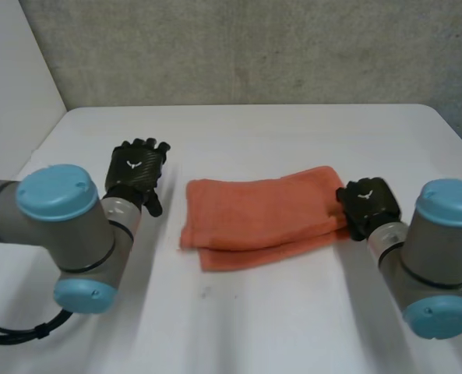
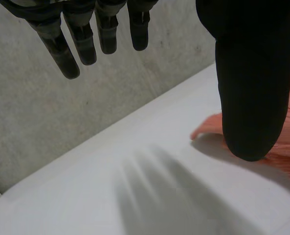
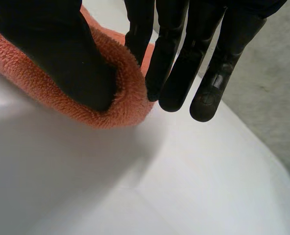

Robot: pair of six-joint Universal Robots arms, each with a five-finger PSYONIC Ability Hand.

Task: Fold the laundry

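Note:
An orange towel (image 1: 262, 210) lies folded on the middle of the white table (image 1: 293, 319), its lower layer sticking out along the near edge. My left hand (image 1: 137, 173) hovers to the left of it, apart from the cloth, open with straight fingers (image 2: 71, 54); its thumb (image 2: 252, 73) hangs over bare table beside the towel. My right hand (image 1: 368, 204) is at the towel's right edge. There its thumb (image 3: 52, 54) presses into the thick edge of the towel (image 3: 120, 107) with the straight fingers (image 3: 184, 63) on the other side, pinching it.
A grey wall (image 1: 254, 47) stands behind the table's far edge. A white panel (image 1: 12, 78) rises at the far left. Bare tabletop lies in front of the towel and on both sides of it.

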